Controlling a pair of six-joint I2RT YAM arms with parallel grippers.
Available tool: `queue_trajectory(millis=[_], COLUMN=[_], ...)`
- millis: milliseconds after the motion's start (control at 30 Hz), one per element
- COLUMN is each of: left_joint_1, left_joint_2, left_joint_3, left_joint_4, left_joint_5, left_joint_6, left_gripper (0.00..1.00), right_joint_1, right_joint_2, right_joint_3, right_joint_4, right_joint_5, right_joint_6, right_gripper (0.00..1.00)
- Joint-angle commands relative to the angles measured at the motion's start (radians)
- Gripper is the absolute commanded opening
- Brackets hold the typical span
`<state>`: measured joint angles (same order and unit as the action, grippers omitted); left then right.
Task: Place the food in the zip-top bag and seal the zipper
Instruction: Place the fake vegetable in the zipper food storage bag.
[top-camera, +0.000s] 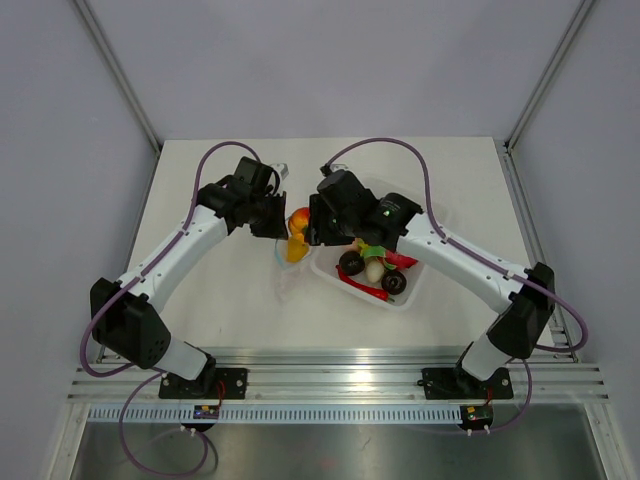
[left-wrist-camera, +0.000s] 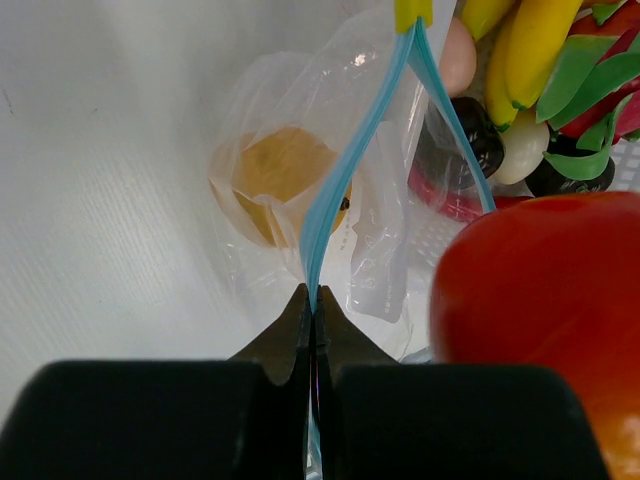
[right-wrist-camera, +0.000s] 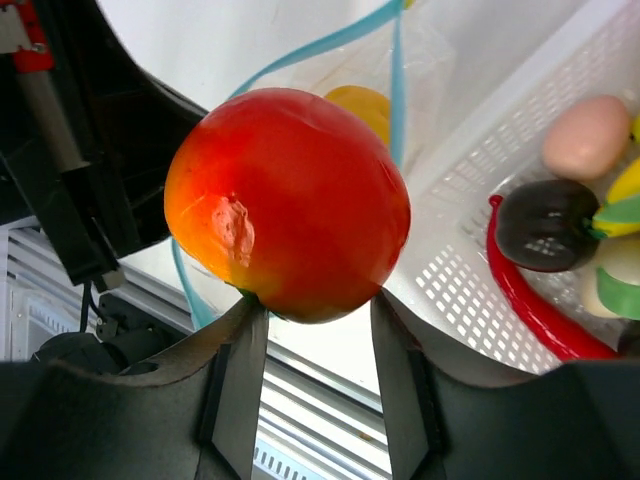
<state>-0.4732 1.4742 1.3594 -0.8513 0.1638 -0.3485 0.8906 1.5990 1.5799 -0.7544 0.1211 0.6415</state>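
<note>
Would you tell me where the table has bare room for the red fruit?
Bare table lies in front, between the bag and the rail, and along the far edge. Crowded in the middle: left gripper, right gripper holding fruit, bag and tray.

Bag (left-wrist-camera: 380, 230) just L of tray (right-wrist-camera: 470, 250), one fruit (left-wrist-camera: 275, 170) inside. Other food (top-camera: 372, 268) in tray. Round fruit (right-wrist-camera: 290, 200) in R gripper (right-wrist-camera: 318, 305) at bag mouth.

White table (top-camera: 230, 300) sits in the middle, evenly lit, with soft shadows on it. Behind the table there's a plain pale grey back wall (top-camera: 330, 60). Matching side panels (top-camera: 50, 200) flank the table, joined to the back wall by slanting metal posts (top-camera: 115, 70). Along the table's near edge run aluminium rails (top-camera: 340, 380), then a dull steel surface (top-camera: 330, 450).
</note>
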Motion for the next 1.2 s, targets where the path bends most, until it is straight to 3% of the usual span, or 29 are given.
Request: queue_trajectory(millis=[0,600,633,700,800,933,1167], left_joint_1=[-0.002,-0.002,-0.002,-0.002,-0.002,-0.002,-0.002], left_joint_2=[-0.018,-0.032,-0.032,-0.032,-0.031,-0.034,-0.046], left_joint_3=[0.027,0.044,0.046,0.046,0.044,0.043,0.041], left_joint_4=[0.047,0.044,0.046,0.047,0.052,0.052,0.054], left_joint_5=[0.031,0.042,0.043,0.049,0.054,0.056,0.060], left_joint_6=[-0.014,-0.018,-0.020,-0.021,-0.023,-0.023,-0.024], left_gripper=[0.00,0.00,0.00,0.00,0.00,0.00,0.00], right_joint_1=[0.024,0.028,0.028,0.027,0.027,0.027,-0.004], right_joint_2=[0.030,0.067,0.065,0.064,0.049,-0.002,-0.013], right_joint_3=[0.061,-0.021,-0.024,-0.017,-0.009,-0.029,-0.075], right_joint_4=[0.050,0.017,0.015,0.000,-0.016,-0.005,0.009], right_joint_5=[-0.037,-0.103,-0.103,-0.106,-0.087,-0.012,0.071], right_joint_6=[-0.020,-0.031,-0.031,-0.040,-0.043,-0.033,0.041], right_gripper=[0.46,0.47,0.49,0.66,0.81,0.79,0.62])
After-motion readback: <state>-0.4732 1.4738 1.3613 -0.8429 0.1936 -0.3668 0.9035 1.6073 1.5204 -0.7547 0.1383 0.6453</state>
